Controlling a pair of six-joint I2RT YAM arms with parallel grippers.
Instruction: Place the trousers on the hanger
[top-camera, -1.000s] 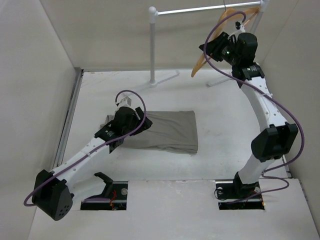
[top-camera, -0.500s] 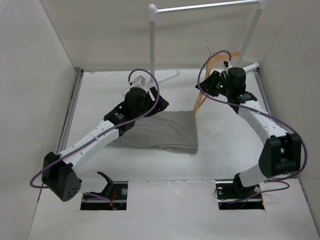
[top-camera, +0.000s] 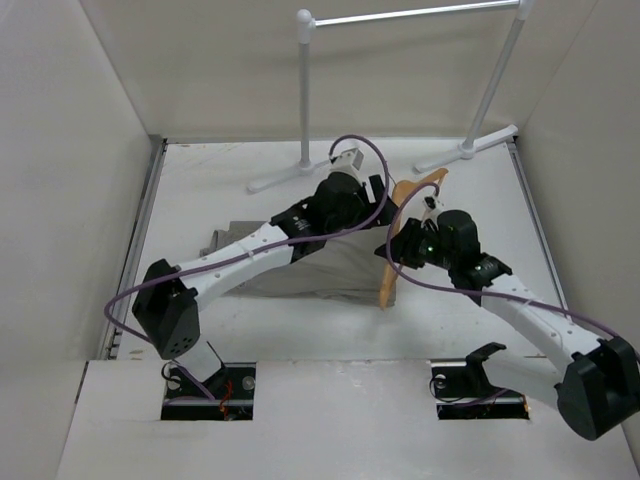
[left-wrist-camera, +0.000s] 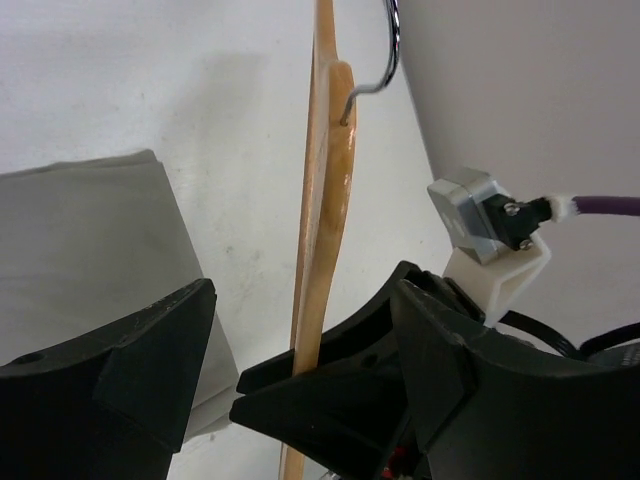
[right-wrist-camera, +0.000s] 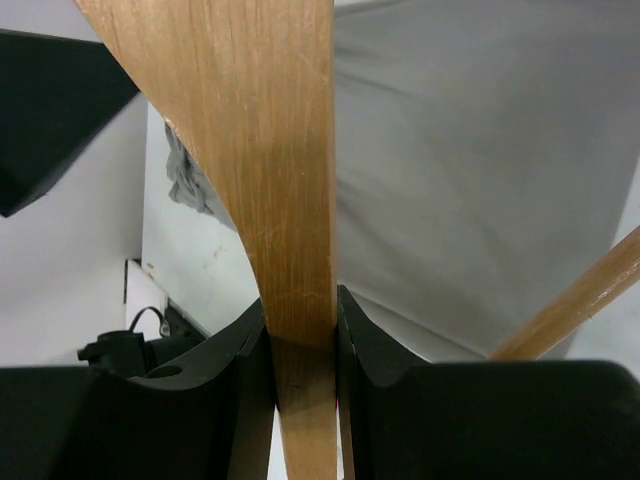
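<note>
Down from the rail, the hanger stands at the trousers' three-o'clock edge, pinched by the right gripper. Swung across to its eleven o'clock, the left gripper gapes wide, empty; a handover looks likely.

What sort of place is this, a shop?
Likely a robot test booth, not a shop: plain white walls around a table, two robot arms bolted on, with a clothes rail, hanger and trousers.
</note>
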